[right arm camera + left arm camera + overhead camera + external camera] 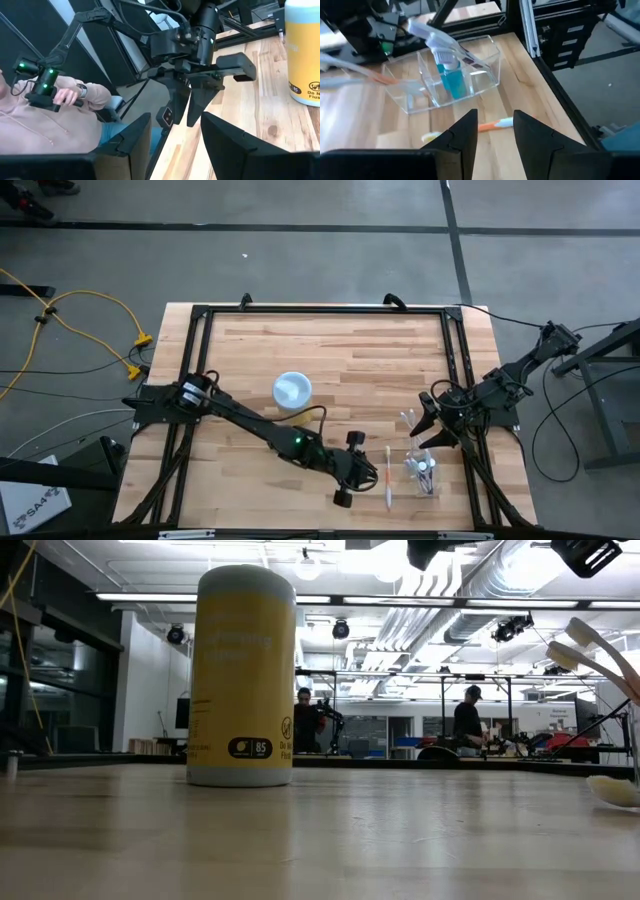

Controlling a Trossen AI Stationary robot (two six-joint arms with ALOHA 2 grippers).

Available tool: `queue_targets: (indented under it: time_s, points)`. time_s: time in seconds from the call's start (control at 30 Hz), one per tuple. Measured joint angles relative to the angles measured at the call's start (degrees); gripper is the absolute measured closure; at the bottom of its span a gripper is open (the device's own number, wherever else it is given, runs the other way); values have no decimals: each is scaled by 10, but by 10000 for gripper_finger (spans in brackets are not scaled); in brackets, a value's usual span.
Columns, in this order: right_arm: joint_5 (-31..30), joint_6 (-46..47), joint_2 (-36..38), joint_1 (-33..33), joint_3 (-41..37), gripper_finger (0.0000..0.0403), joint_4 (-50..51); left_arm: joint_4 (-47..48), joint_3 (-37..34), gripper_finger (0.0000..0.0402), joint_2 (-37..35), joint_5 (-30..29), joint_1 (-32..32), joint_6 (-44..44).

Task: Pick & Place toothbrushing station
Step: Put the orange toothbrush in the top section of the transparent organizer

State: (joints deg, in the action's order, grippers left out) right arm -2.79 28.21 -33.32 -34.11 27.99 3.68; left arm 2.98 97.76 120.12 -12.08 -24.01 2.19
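Gripper (493, 131) on my left arm hangs spread and empty over the orange toothbrush (490, 125) lying on the bench just beside the holder (447, 75), so, I judge, I next drop and pinch its handle.

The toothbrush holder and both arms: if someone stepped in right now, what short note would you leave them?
Left gripper: open, empty, hovering over the loose orange-and-white toothbrush lying on the table.
Right gripper: open, empty, waiting beside the clear holder.
Holder: near the table's right front, already holding a teal bottle and brushes.
Yellow canister: mid-table, untouched.
Left to do: pick up the loose toothbrush, likely into the holder.
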Motion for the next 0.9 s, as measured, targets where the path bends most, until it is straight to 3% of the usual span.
queue_targets:
  time_s: [0.23, 0.47, 0.63, 0.77, 0.9]
  points:
    - [3, 0, 0, 0, 0, 239, 2, 0, 0, 281, 1, -7, -1, 69]
    - [15, 5, 0, 0, 0, 239, 2, 2, -1, 288, 7, -111, -6, 171]
    - [21, 6, 0, 0, 0, 239, 4, 1, -1, 290, 24, -126, -5, 231]
    - [65, 7, 0, 0, 2, 239, 20, 11, -1, 290, 28, -131, -5, 201]
    - [81, 13, -16, 0, 37, 239, 106, 27, -1, 290, 16, -134, -12, 123]
